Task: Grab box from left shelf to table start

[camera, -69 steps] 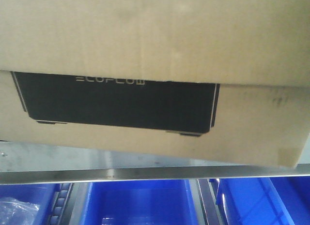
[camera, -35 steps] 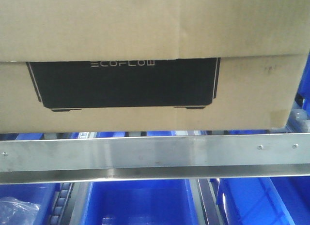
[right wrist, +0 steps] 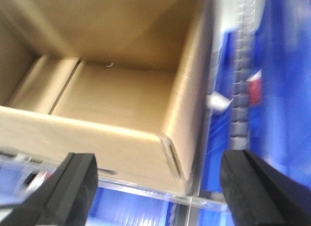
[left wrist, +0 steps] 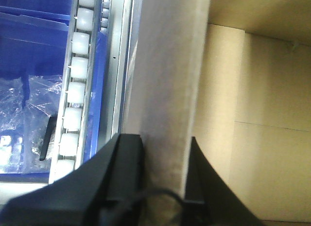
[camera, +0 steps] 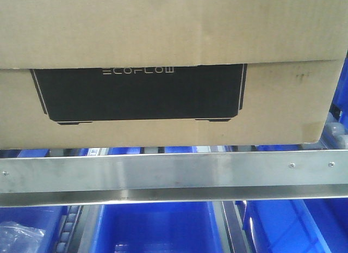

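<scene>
Looks like a warehouse or stockroom to me: steel rack (camera: 163,174) with roller tracks (left wrist: 77,70), blue bins (camera: 157,231) lined up underneath, and a big cardboard box (camera: 283,111) sitting on the rollers.

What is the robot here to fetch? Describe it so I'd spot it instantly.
Find the silver shelf rail crossing the front view. Resting above it is the box, a large brown carton. Unlike the blue bins below, it is cardboard, printed with a black panel reading ECOFLOW.

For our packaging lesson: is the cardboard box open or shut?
Open: the right wrist view looks into the box, showing its bare inner floor.
</scene>
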{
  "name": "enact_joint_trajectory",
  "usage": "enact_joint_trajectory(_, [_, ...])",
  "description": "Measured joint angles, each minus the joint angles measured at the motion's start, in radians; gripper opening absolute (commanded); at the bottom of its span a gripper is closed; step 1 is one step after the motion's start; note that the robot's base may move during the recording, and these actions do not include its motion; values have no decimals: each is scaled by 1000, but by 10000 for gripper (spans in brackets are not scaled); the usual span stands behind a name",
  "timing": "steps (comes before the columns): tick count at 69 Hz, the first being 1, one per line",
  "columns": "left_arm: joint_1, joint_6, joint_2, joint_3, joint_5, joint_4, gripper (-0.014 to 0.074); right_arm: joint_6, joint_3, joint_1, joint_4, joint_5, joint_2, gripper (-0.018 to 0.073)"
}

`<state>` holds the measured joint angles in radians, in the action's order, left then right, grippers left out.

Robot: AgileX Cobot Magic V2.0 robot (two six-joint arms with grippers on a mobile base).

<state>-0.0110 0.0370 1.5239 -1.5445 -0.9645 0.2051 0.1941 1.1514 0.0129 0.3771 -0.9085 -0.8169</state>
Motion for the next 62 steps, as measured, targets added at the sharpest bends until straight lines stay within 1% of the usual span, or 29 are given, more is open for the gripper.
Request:
enact_joint_trajectory(7, [0, 0, 0, 0, 0, 0, -97, 7, 51, 0, 1, -50, -90, 610])
enact_joint_trajectory(14, [0, 0, 0, 0, 0, 0, -97, 9, 96, 11, 1, -69, -183, 610])
enact_joint_trajectory(21, [0, 0, 0, 0, 0, 0, -97, 9, 146, 45, 1, -66, -264, 607])
enact_joint_trajectory(26, [0, 0, 0, 0, 0, 0, -97, 9, 182, 74, -9, -56, -318, 575])
enact_joint_trajectory(33, [0, 0, 0, 0, 0, -2, -97, -33, 236, 111, -62, -41, -395, 516])
enact_joint_trajectory(40, [0, 0, 0, 0, 0, -2, -97, -97, 297, 142, -148, -34, -469, 509])
enact_joint_trajectory(47, [0, 0, 0, 0, 0, -2, -97, -152, 355, 156, -214, -36, -532, 509])
enact_joint_trajectory(56, [0, 0, 0, 0, 0, -2, -97, -203, 416, 159, -254, -59, -615, 509])
enact_joint_trajectory(62, [0, 0, 0, 0, 0, -2, -97, -212, 436, 159, -265, -66, -663, 509])
